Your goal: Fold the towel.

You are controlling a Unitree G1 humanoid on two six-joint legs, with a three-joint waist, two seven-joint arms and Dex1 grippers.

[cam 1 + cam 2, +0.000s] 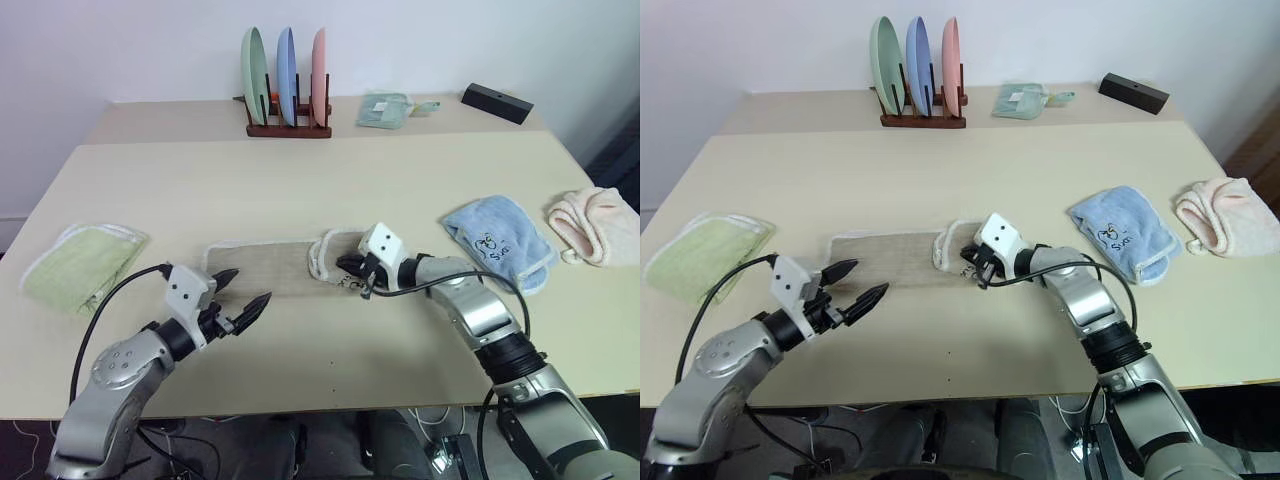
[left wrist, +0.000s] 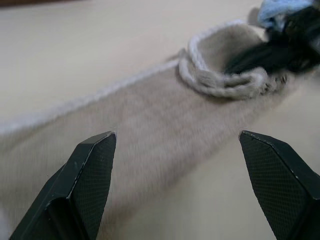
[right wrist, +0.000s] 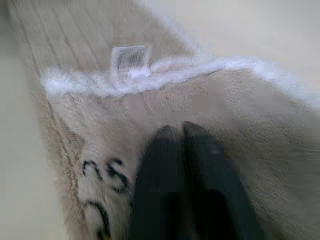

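Note:
The beige towel [image 1: 262, 266] lies lengthwise on the table [image 1: 300, 190] in front of me. Its white-edged right end [image 2: 220, 80] is curled up and back over the strip. My right gripper [image 1: 352, 270] sits at that curled end with its fingers [image 3: 167, 150] pressed together in the cloth, beside a white label [image 3: 131, 58] and dark embroidered letters [image 3: 107, 175]. Just off the towel's left near corner, my left gripper [image 1: 248, 287] hovers open with nothing between its fingers; in its wrist view it points along the strip toward the curl.
A folded light green towel [image 1: 82, 262] lies at the left edge. To the right are a light blue towel [image 1: 497, 240] and a pink cloth [image 1: 595, 222]. A rack of plates [image 1: 287, 85], a small teal cloth [image 1: 385, 108] and a black box [image 1: 497, 102] stand at the back.

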